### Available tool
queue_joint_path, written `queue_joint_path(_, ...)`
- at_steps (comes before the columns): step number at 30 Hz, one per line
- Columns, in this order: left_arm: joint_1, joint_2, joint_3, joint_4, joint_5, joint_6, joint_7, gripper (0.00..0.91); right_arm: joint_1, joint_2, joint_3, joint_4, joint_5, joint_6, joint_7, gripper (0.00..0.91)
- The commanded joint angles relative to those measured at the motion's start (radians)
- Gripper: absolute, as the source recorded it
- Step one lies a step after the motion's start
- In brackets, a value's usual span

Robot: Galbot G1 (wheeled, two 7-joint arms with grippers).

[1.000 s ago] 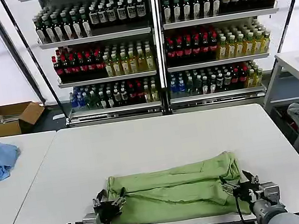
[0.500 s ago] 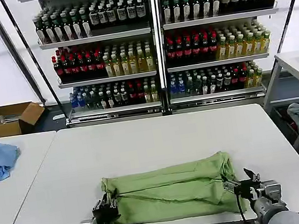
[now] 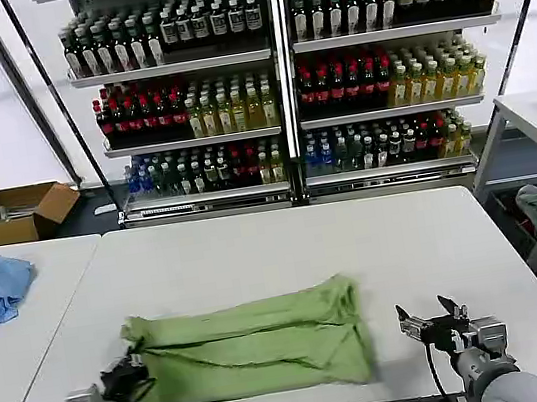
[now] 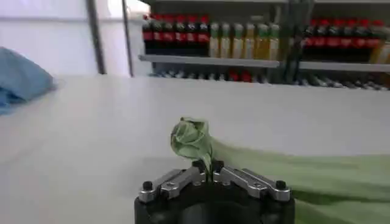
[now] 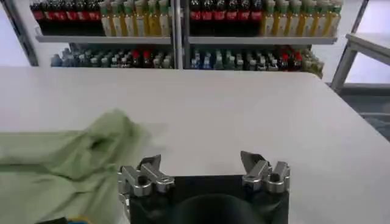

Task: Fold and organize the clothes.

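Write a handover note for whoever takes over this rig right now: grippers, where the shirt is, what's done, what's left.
Left gripper: shut on a bunched corner of the light green cotton shirt, at the white table's near left edge.
Right gripper: open, empty, over bare table beside the shirt.
Shirt: lies as a long flat band near the front edge.
Done: lengthwise folding.
Left: likely fold it shorter and tidy it.

The room is bright all over, shadows are very soft, and the far bottles (image 4: 244, 39) look blurry.
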Motion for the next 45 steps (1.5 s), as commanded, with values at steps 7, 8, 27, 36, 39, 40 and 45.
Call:
queue_joint_path(7, -0.068, 0.092, -0.056, -0.243, -0.525, 0.030, 0.035, 0.030, -0.014, -0.008, 0.007, 0.010, 0.000, 0.000, 0.000, 0.907)
queue_joint_path(8, -0.076, 0.076, -0.022, -0.252, -0.537, 0.031, 0.036, 0.030, -0.017, -0.008, 0.009, 0.011, 0.000, 0.000, 0.000, 0.907)
queue_joint_path(27, -0.280, -0.124, 0.482, -0.034, -0.439, 0.005, 0.016, 0.030, -0.010, -0.006, 0.011, 0.008, 0.001, -0.006, 0.003, 0.907)
queue_joint_path(36, -0.273, -0.127, 0.507, -0.049, -0.303, 0.006, 0.094, 0.907, -0.013, -0.007, 0.014, 0.005, 0.000, -0.006, 0.003, 0.907)
queue_joint_path(39, -0.258, -0.117, 0.502, -0.115, -0.312, 0.013, 0.107, 0.907, -0.014, -0.006, 0.014, 0.003, -0.001, -0.005, 0.003, 0.907)
queue_joint_path(40, -0.251, -0.114, 0.497, -0.132, -0.313, 0.018, 0.114, 0.907, -0.014, -0.005, 0.013, 0.002, -0.002, -0.005, 0.003, 0.907)
queue_joint_path(45, -0.205, -0.086, 0.400, -0.209, -0.337, 0.034, 0.115, 0.907, -0.016, -0.001, 0.007, 0.005, -0.004, -0.005, 0.002, 0.907)
